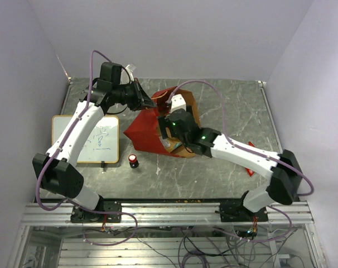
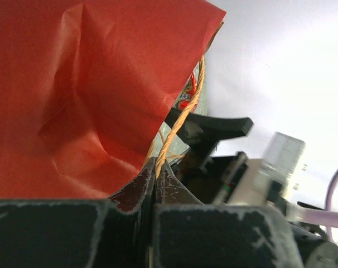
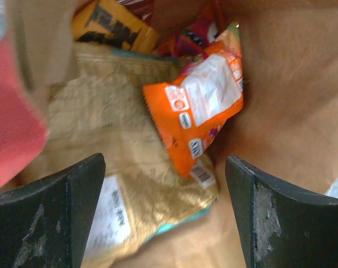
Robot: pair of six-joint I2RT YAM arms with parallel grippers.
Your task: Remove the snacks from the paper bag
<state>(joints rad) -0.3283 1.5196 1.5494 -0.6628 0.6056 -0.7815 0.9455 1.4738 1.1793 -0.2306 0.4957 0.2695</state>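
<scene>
The large paper bag [image 1: 149, 131], red outside and brown kraft inside, appears tipped over on the grey table [image 1: 230, 111], with its mouth turned toward the right arm. The bag's thin twisted cord handle [image 2: 183, 120] is pinched at the bag's rim by the left gripper [image 2: 156, 174]. Its jaws are fully closed on the cord, so the mouth is held open. The right gripper [image 3: 163, 162] is set just inside the mouth, jaws spread wide with nothing between them.

Every snack in view lies inside the bag, except for small red packets on the table at the right. A small orange crinkly packet [image 3: 199, 106] leans near the bag's right inner wall, with a broad pale-gold pack with a teal edge [image 3: 102, 139] beneath it. A yellow packet with black lettering [image 3: 110, 25] and a red packet [image 3: 191, 36] are seen deeper in.

The orange packet is judged light, soft and slippery. It is best taken gently across its narrow body or at a sealed edge, so that nothing is crushed. The gold pack is probably too wide to be taken except at a corner.
</scene>
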